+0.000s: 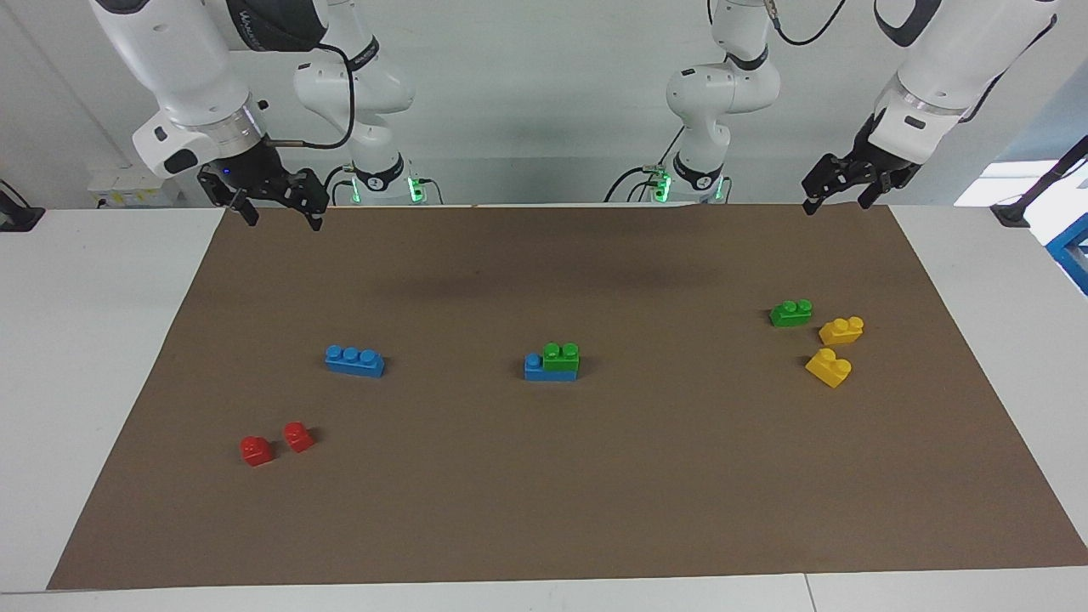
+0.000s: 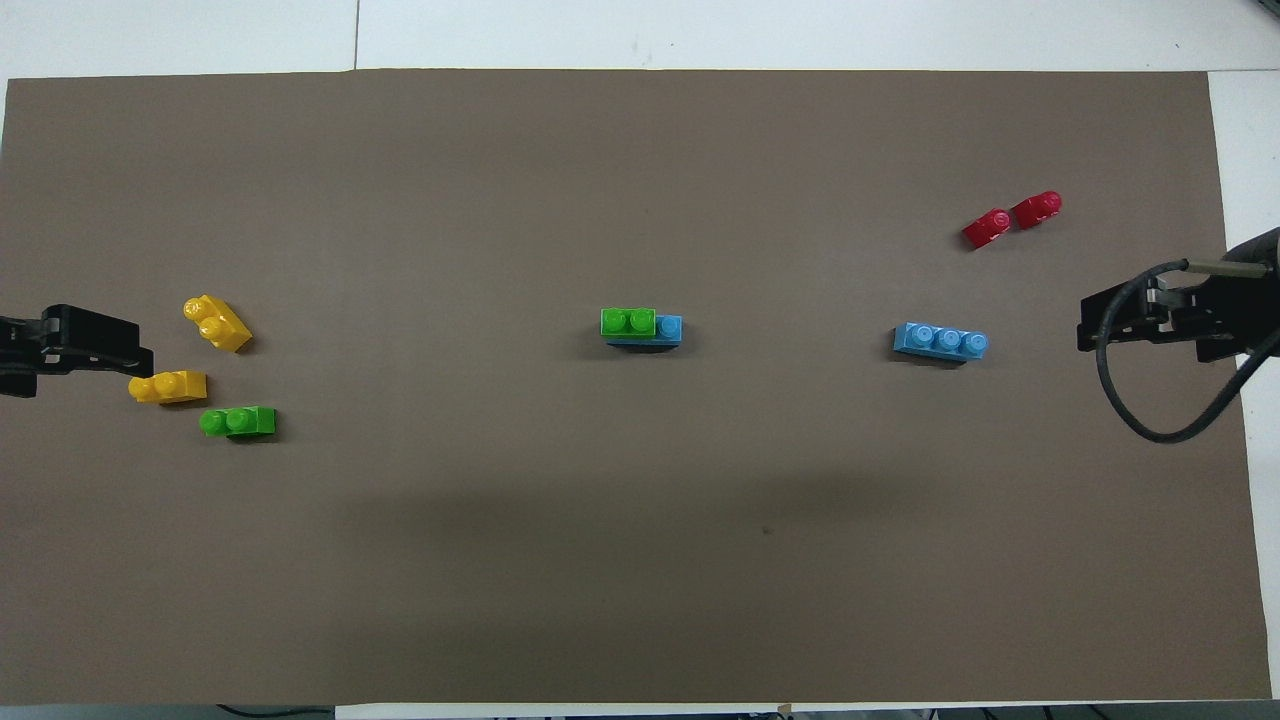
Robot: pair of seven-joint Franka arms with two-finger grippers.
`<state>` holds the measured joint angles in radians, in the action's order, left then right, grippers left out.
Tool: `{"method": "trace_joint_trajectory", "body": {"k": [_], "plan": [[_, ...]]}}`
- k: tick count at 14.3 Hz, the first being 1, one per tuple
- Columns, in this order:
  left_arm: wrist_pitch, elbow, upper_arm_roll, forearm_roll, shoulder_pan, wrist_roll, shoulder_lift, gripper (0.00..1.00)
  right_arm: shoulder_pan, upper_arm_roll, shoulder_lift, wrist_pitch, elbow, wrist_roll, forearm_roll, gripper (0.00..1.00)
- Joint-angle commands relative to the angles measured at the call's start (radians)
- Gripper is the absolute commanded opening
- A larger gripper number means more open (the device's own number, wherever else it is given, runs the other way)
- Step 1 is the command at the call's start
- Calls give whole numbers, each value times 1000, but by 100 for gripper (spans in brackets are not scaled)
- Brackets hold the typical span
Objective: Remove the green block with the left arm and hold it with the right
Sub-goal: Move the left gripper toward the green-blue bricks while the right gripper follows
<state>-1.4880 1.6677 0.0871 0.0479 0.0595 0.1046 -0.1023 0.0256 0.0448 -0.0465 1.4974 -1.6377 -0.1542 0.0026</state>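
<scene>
A green block (image 1: 561,356) (image 2: 628,321) is stacked on one end of a blue brick (image 1: 535,369) (image 2: 668,327) at the middle of the brown mat (image 1: 544,493). A second green brick (image 1: 790,313) (image 2: 238,421) lies loose toward the left arm's end. My left gripper (image 1: 835,206) (image 2: 95,340) is open and empty, raised over the mat's edge at its own end. My right gripper (image 1: 284,219) (image 2: 1100,322) is open and empty, raised over the mat's edge at the right arm's end. Neither touches a brick.
Two yellow bricks (image 1: 841,330) (image 1: 829,367) lie beside the loose green brick. A blue three-stud brick (image 1: 354,360) lies toward the right arm's end. Two small red bricks (image 1: 256,450) (image 1: 297,437) lie farther from the robots than it.
</scene>
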Motion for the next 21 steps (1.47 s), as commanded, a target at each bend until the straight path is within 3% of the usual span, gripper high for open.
{"method": "trace_joint_trajectory", "body": {"k": [1, 14, 17, 21], "plan": [[3, -23, 5, 15, 5, 14, 12, 100, 25, 6, -26, 6, -28, 1, -3, 100], [5, -3, 6, 17, -4, 39, -4, 100, 16, 7, -33, 57, -53, -27, -3, 100], [-24, 10, 8, 17, -58, 273, -5, 100, 11, 12, -35, 50, -54, -170, -1, 100], [-219, 125, 11, 18, -248, 961, -45, 100, 11, 15, -16, 55, -57, -561, 100, 99]]}}
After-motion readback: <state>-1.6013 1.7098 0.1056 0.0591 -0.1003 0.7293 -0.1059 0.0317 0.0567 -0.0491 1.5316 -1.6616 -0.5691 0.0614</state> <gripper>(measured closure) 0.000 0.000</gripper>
